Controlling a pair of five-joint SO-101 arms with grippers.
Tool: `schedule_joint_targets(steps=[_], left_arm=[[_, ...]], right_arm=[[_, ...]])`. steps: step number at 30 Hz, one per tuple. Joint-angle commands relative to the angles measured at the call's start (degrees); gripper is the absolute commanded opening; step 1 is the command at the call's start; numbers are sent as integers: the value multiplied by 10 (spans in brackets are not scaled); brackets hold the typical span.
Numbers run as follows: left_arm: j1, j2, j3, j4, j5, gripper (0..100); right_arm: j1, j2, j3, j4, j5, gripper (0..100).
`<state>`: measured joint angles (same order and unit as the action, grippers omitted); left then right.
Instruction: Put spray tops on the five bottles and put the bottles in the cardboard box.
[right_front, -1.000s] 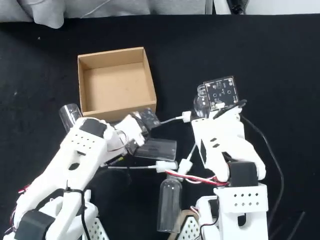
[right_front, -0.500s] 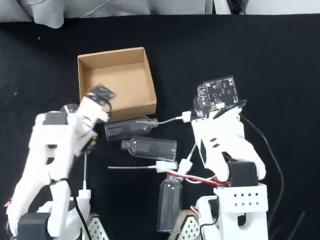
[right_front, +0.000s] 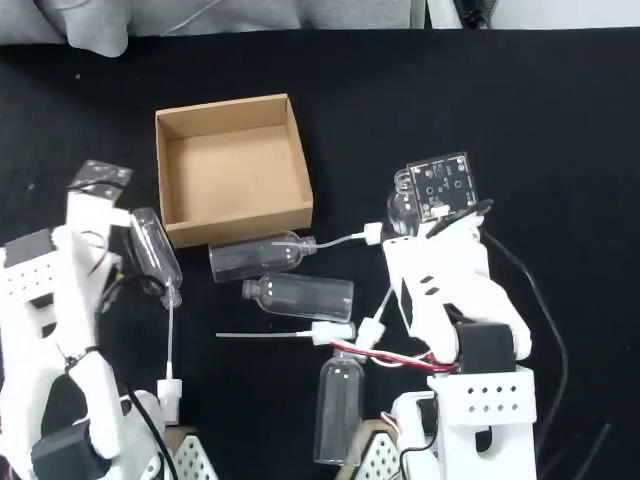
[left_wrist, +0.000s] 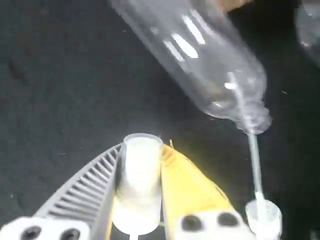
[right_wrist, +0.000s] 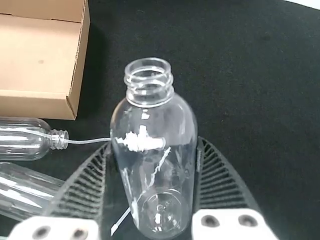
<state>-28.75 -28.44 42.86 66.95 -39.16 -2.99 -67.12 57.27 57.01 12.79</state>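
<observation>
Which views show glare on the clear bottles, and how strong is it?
Right wrist view: white glare streaks across the bottle in the right gripper. Left wrist view: bright highlights along the lying bottle. High view: only faint glints on the bottles by the cardboard box.

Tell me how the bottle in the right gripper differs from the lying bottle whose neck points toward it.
The held bottle is clamped between the fingers of the right gripper, while the lying bottle rests on its side on the table, ungripped. The held bottle's neck is open and empty, whereas the thin tube of a spray top enters the lying bottle's neck. Both are clear, and neither has a top seated.
</observation>
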Motion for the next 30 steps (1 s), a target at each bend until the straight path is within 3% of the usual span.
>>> schedule_joint_targets(steps=[1,16,25,30], left_arm=[[-34,-25,23,-62,2,29],[-87,-19,179,-208,-4,30],[-110,-19,250,-237,-72,30],[-110,-18,266,-235,-89,141]], right_arm=[[16,-10,-4,-15,-2,92],[15,-10,-3,-14,-4,92],[14,-10,-3,-14,-4,92],[14,-10,-3,-14,-4,92]])
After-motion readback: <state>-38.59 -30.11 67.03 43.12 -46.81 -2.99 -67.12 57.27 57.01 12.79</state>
